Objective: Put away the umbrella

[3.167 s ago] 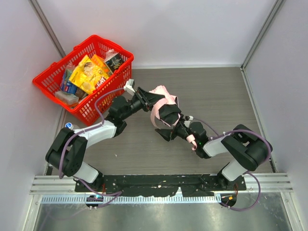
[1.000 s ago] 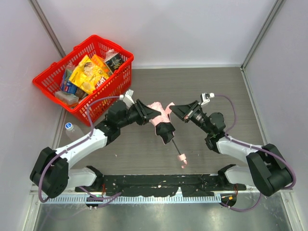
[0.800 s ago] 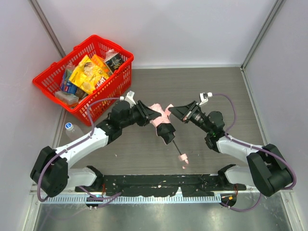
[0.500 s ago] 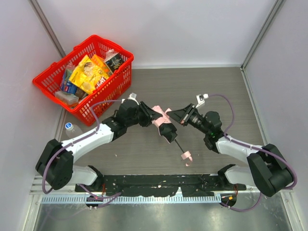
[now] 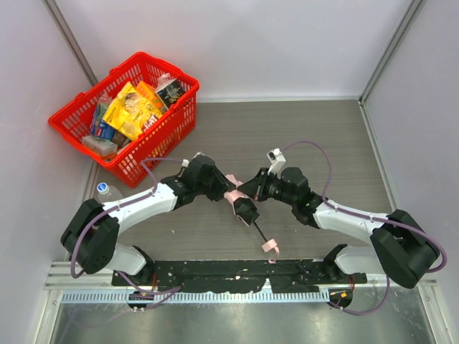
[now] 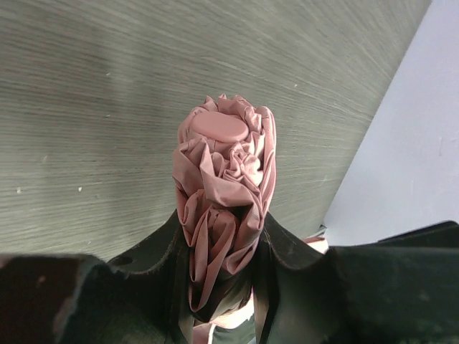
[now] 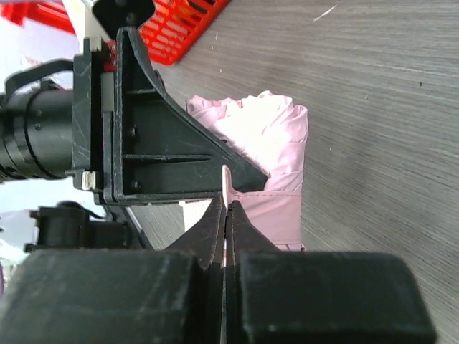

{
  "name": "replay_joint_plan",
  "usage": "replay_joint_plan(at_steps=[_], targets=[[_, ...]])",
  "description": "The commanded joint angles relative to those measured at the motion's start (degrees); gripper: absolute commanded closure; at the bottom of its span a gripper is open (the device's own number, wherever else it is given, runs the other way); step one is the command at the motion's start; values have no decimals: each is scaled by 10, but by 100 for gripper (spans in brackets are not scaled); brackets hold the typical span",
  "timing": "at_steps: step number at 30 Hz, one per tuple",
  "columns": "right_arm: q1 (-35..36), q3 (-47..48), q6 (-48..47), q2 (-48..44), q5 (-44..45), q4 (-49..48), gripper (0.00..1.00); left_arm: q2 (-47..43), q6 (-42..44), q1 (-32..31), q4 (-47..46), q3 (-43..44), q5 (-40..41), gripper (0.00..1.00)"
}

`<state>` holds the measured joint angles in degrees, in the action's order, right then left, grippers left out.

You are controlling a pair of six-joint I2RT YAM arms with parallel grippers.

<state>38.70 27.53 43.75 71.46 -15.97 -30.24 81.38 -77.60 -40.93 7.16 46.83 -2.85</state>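
Note:
The umbrella point(image 5: 233, 195) is a crumpled pale pink bundle in mid-table, its thin black shaft point(image 5: 257, 228) slanting toward the near edge and ending in a small pink handle point(image 5: 270, 246). My left gripper point(image 5: 223, 188) is shut on the bundle. In the left wrist view the pink fabric point(image 6: 224, 172) stands up between the two fingers of the left gripper point(image 6: 219, 247). My right gripper point(image 5: 248, 191) meets it from the right. In the right wrist view the right gripper point(image 7: 227, 204) is shut on a thin pink strap point(image 7: 226, 179) of the umbrella point(image 7: 269, 136), close against a left finger point(image 7: 165, 158).
A red basket point(image 5: 183, 107) filled with several packets stands at the back left; its wall shows in the right wrist view as the red basket point(image 7: 179, 29). A bottle point(image 5: 104, 188) stands by the left wall. Grey walls close in three sides.
Both grippers moved toward the near edge and drew closer together, the right wrist sliding left. The umbrella came down with them, and its handle shifted slightly nearer.

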Motion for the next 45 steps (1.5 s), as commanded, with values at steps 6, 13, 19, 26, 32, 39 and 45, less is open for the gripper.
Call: replay_joint_plan(at_steps=[6,13,19,26,32,39,45], targets=[[109,84,-97,-15,-50,-80,99,47,-6,5,37,3,65,100],[154,83,-103,-11,-12,-70,99,52,3,3,-19,-3,74,100],[135,18,-29,-86,137,-131,99,57,16,-5,-108,-64,77,100],[128,9,-15,-84,59,-221,99,76,-4,-9,-144,-121,91,100],[140,22,-25,-54,-4,-231,99,98,-17,-9,-153,-112,96,100],[145,28,-75,10,-7,-188,99,108,-20,-9,-165,-106,73,100],[153,54,-103,74,-7,-136,99,125,-36,-10,-209,-125,50,100]])
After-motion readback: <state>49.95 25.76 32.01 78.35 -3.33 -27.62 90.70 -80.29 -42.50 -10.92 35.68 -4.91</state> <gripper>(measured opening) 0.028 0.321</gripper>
